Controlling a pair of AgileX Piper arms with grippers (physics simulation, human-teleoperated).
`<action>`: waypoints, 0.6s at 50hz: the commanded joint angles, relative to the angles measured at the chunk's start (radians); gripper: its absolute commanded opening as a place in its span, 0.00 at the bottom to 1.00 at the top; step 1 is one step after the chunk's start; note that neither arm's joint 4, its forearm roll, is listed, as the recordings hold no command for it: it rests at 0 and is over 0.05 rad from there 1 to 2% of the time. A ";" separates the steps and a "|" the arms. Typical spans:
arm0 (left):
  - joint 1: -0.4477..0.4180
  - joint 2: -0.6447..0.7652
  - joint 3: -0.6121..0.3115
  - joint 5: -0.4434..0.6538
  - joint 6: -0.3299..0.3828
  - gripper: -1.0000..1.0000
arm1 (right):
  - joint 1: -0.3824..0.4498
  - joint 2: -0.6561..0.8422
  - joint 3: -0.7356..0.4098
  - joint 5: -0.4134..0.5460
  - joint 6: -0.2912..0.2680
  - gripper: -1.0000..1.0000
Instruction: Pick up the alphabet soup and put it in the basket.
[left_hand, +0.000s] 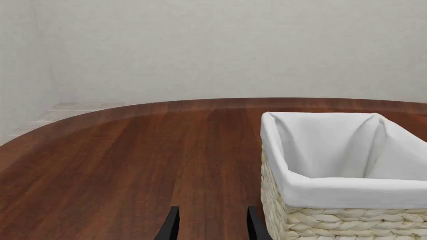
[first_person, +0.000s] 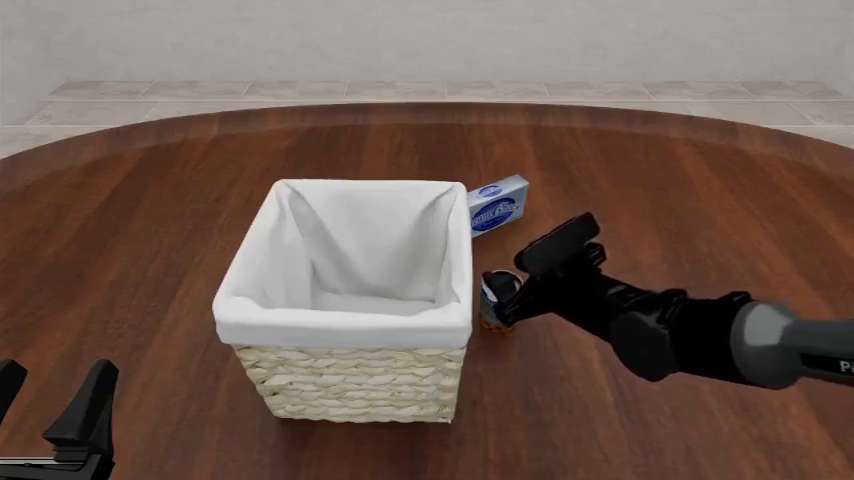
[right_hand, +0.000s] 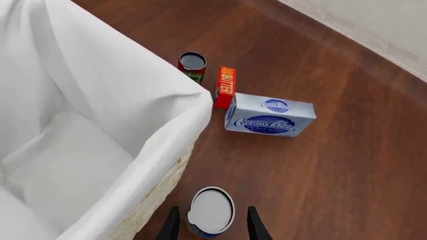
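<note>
Right wrist view showed the small silver-topped alphabet soup can (right_hand: 211, 211) upright on the dark wooden counter (right_hand: 320, 165), between the spread, not yet closed fingers of the right tool (right_hand: 211, 225). Beside it stood the pale wicker basket's white-lined rim (right_hand: 170, 145); a tool finger could catch it. Open room lay opposite. The left tool (left_hand: 210, 224) sat apart, idle.

The right arm reaches in from the right of the front view, angled forward and down, its right gripper (first_person: 502, 298) low over the table. Its dark fingers (right_hand: 171, 226) stand parted, one to each side of the alphabet soup (right_hand: 211, 211). The left gripper (first_person: 47, 405) sits near the lower left corner, fingers (left_hand: 169, 226) parted, holding nothing.
</note>
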 joint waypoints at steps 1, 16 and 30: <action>0.000 0.000 0.000 0.000 0.000 1.00 | 0.000 0.014 -0.001 -0.010 0.007 1.00; 0.000 0.000 0.000 0.000 0.000 1.00 | -0.003 0.040 -0.009 -0.018 0.009 1.00; 0.000 0.000 0.000 0.000 0.000 1.00 | -0.001 0.080 -0.017 -0.035 0.015 1.00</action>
